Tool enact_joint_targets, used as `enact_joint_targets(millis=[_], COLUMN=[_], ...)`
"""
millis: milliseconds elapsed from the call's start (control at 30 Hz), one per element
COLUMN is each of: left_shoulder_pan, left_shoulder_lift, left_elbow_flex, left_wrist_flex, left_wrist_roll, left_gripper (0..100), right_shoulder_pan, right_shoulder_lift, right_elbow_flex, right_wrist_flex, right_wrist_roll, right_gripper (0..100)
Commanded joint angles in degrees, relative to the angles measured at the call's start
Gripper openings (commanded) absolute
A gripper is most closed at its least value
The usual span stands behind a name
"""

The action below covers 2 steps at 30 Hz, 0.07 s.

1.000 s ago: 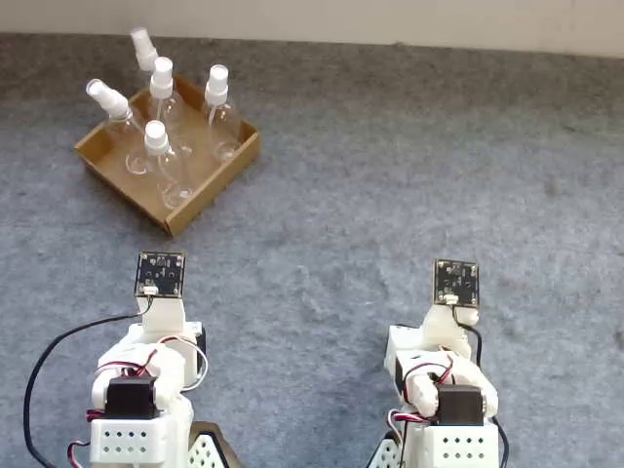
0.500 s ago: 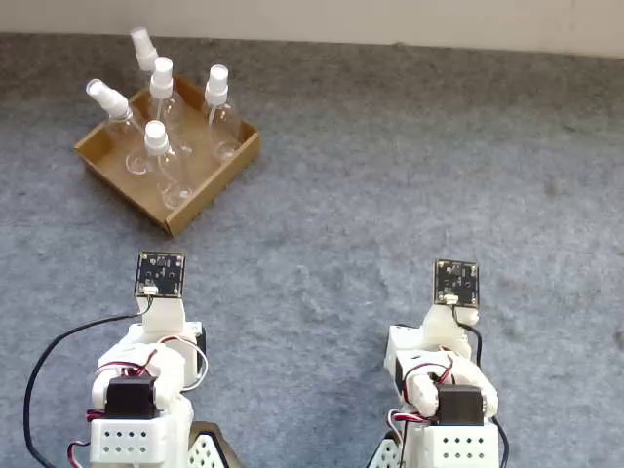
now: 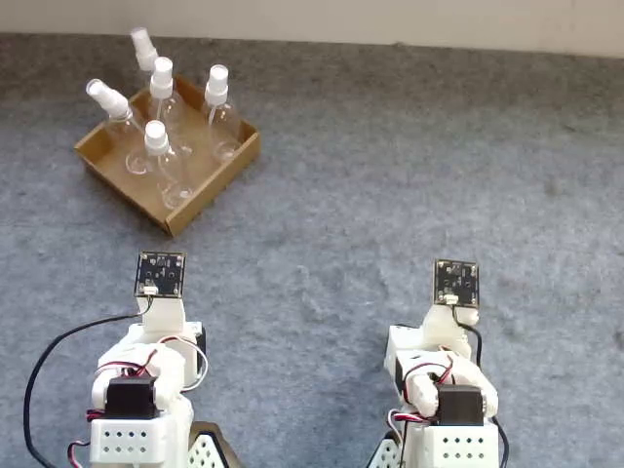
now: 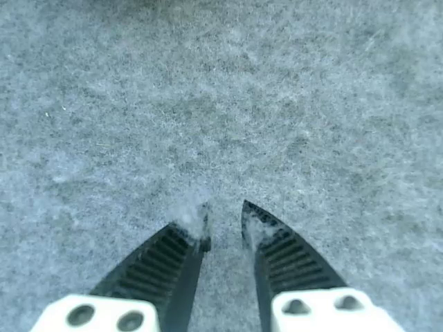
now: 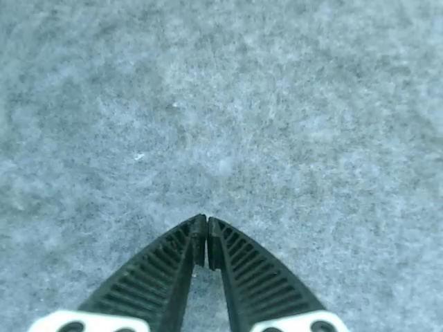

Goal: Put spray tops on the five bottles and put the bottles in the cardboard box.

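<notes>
Over grey carpet (image 3: 390, 175), folded left arm (image 3: 146, 380) has jaws ajar, right arm (image 3: 444, 385) clenched.

Matt brown cardboard box (image 3: 214, 185). Clear glossy plastic bottles (image 3: 224, 127), white plastic spray tops (image 3: 216, 83). Grey fuzzy cloth table cover (image 3: 409, 166).

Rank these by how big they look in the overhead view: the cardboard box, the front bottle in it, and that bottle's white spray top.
1. cardboard box
2. front bottle
3. its spray top
All sit together, so that's safe.
</notes>
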Motion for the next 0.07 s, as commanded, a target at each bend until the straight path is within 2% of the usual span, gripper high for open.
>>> enact_joint_targets(millis=[0,33], left_shoulder_pan=[-0.57,-0.57], left_shoulder_lift=[0.13,0.13], left_elbow_flex=[1.63,1.63], left_wrist_flex=[0.35,0.35], left_wrist_roll=[-0.44,-0.44], left_gripper=[2,2], right_shoulder_pan=[0.75,0.75], right_shoulder_lift=[-0.66,-0.66], right_elbow_flex=[7.96,7.96], right_wrist_flex=[0.31,0.31], right_wrist_roll=[-0.44,-0.44], right_gripper=[0.9,0.9])
